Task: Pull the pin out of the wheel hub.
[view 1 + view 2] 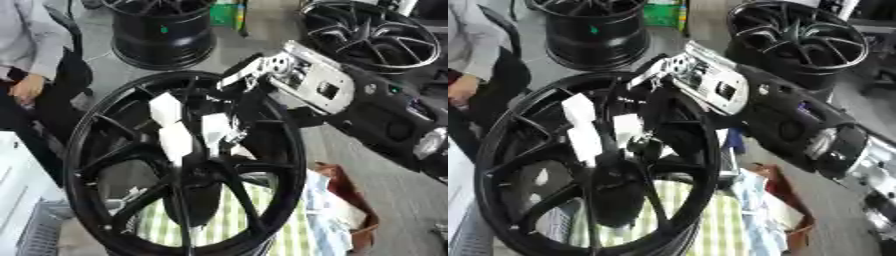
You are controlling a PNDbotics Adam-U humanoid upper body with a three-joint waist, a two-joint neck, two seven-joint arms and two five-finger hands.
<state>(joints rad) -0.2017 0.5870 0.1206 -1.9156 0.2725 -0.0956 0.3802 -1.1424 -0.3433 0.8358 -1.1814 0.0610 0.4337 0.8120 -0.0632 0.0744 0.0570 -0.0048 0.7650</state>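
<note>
A large black wheel hub (114,150) lies flat in front of me, its spokes meeting near the middle. White blocks sit on the spokes close to the centre. My right arm comes in from the right. Its silver wrist plate leads to my right hand (248,85), which reaches over the upper rim into the spokes beside the centre. A small pale metallic piece (234,134) shows just right of the centre; I cannot tell whether it is the pin. The hand's tip is lost against the black spokes. My left hand shows in no view.
Two more black wheels stand on the floor behind, one at back left (162,35) and one at back right (372,32). A person sits at the far left. A green checked cloth (219,220) lies under the hub, with a brown box (354,200) to its right.
</note>
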